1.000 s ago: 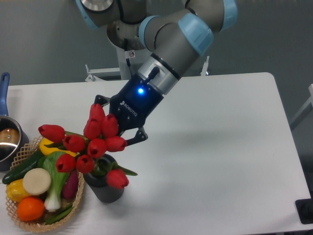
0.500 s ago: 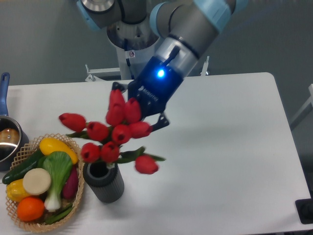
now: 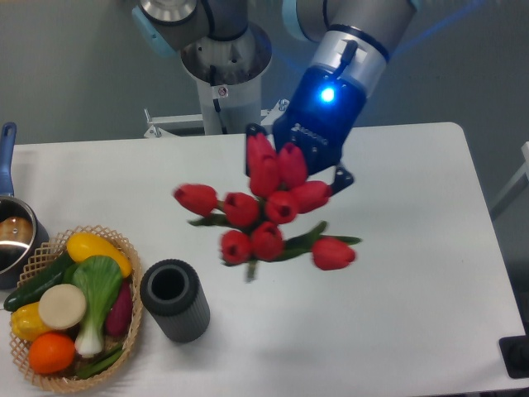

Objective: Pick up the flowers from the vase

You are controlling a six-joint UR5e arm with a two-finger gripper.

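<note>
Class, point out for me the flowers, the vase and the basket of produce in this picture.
flowers (image 3: 266, 207): fixed camera, on a middle red bud.
vase (image 3: 188, 318): fixed camera, on its ribbed side.
basket (image 3: 132, 258): fixed camera, on its woven rim.

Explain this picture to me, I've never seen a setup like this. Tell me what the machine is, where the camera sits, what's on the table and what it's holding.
The machine is a robot arm with a two-finger gripper at its end, the dark blue part with the glowing light. One fixed camera looks down at the white table from the front. The gripper holds a bunch of red tulips, the flowers, in the air, clear of the vase, a dark ribbed pot now standing empty. At left is a wicker basket of vegetables and fruit, and at the far left edge part of a blue-handled saucepan. The fingers are mostly hidden behind the blooms.
</note>
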